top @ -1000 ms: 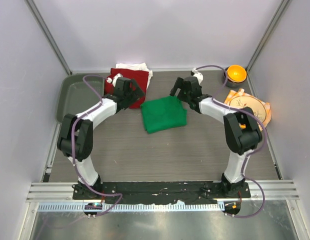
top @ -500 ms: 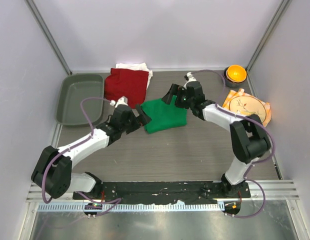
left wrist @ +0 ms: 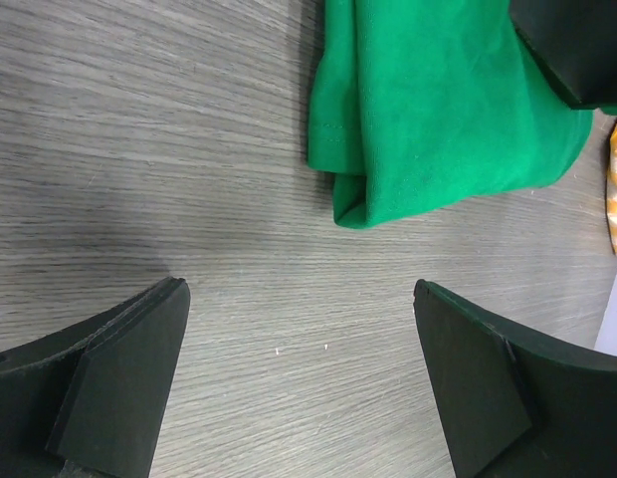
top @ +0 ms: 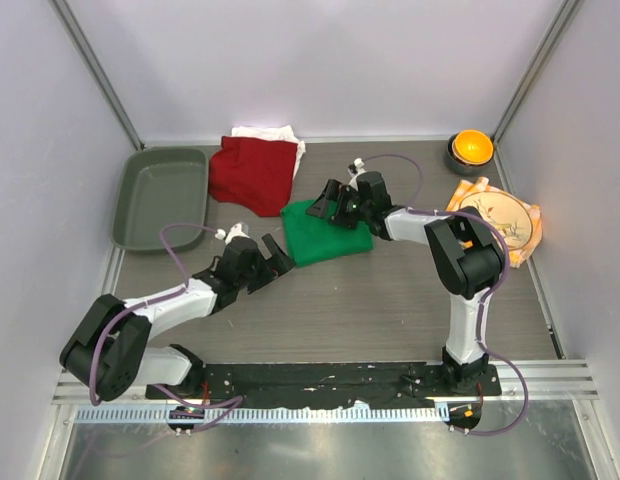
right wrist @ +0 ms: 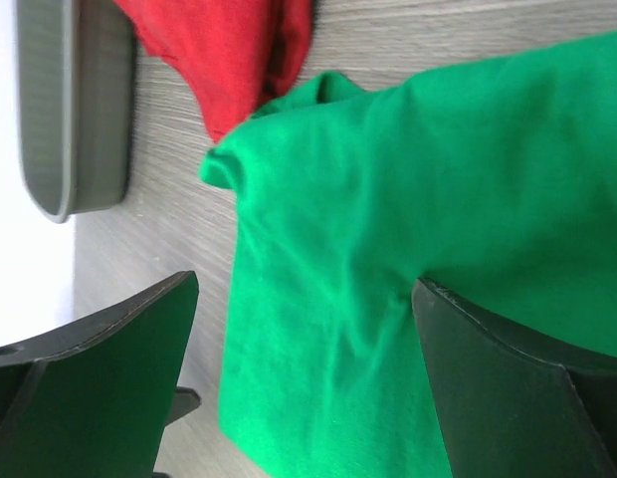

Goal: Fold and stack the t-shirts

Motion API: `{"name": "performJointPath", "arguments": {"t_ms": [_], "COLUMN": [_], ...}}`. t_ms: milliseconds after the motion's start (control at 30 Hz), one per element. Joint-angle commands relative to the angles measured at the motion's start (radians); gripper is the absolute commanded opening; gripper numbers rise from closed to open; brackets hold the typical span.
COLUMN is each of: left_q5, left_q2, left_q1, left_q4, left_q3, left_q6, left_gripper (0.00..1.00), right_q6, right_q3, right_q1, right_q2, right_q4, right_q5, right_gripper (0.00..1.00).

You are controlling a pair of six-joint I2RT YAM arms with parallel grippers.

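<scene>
The grey wood-grain desk [top: 390, 300] carries everything. The left arm [top: 170, 305] lies low and stretched across its near-left part, and the left jaws stand wide over bare desk, just near-left of the green t-shirt [top: 330, 238] with nothing between them. In the left wrist view the shirt's folded corner [left wrist: 438, 119] lies just ahead of the gap.

The right arm [top: 460, 260] bends in from the right. The right jaws are also spread wide, over the far-left part of the green t-shirt and gripping nothing. In the right wrist view green cloth [right wrist: 408, 249] fills the space between them; I cannot tell whether they touch it.

A grey tray [top: 160, 200] sits at the far left. The green t-shirt lies folded near the middle of the desk. The dark red t-shirt [top: 252, 172] lies far and left of it, its near corner close to the green one's corner. The white t-shirt [top: 265, 132] peeks out beyond the red one, by the far wall.

On the right a plate [top: 495, 215] rests on an orange-yellow napkin [top: 468, 190], with a small bowl [top: 470, 150] in the far-right corner.
</scene>
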Motion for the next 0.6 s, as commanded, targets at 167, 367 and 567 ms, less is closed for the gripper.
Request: {"name": "performJointPath", "arguments": {"t_ms": [167,367,567], "left_q5": [-0.023,-0.018,-0.009], "left_q2": [-0.096,-0.156,-0.216], "left_q1": [-0.004,-0.004,-0.004], "left_q4": [-0.008,-0.036,-0.022], "left_q3": [-0.03,-0.057,-0.111], "left_q6": [0.013,0.004,-0.021], "left_gripper": [1.0,1.0,1.0], "right_q6": [-0.093,-0.097,-0.157], "right_q3": [-0.091,-0.194,-0.274], "right_q1": [0.009,0.01,0.009], "right_q2": [-0.004,-0.038,-0.13], "right_q4": [-0.17,-0.221,-0.274], "right_q5": [0.349,0.49,0.539], "right_gripper": [0.95,0.95,0.95]}}
